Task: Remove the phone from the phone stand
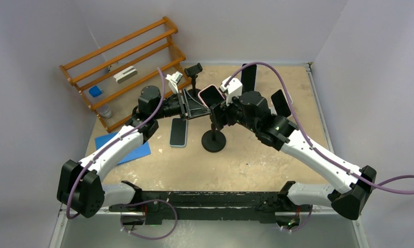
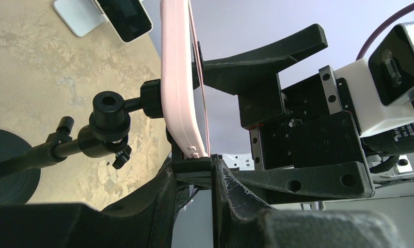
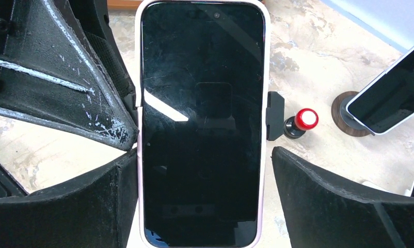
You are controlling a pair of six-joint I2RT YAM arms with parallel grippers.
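The phone, in its pink case, is sitting upright in the clamp of the phone stand, raised above the surface near the middle of the workspace. The right pincer is standing released, its two fingers flanking the phone's long edges: one is touching the case, the other is leaving a gap. The left pincer is clenching on a black block of the stand's clamp at the phone's edge, apparently bracing the stand.

The step in hand is looking like the grasp itself, with the phone not yet freed. The next move is calling for the right fingers to be closing squarely on the case sides. They would then be drawing the phone out along the clamp's open direction while the left arm is steadying the stand.

Room around the phone is tight. The clamp tab is jutting just beside the free finger, and a finger of the left pincer is pressing at the opposite edge. A second phone is lying flat just beside the stand's base. A red-capped item and a propped phone are sitting beyond, and the wooden rack is standing at the far left. The near part of the surface, toward the arm bases, is offering the widest room.
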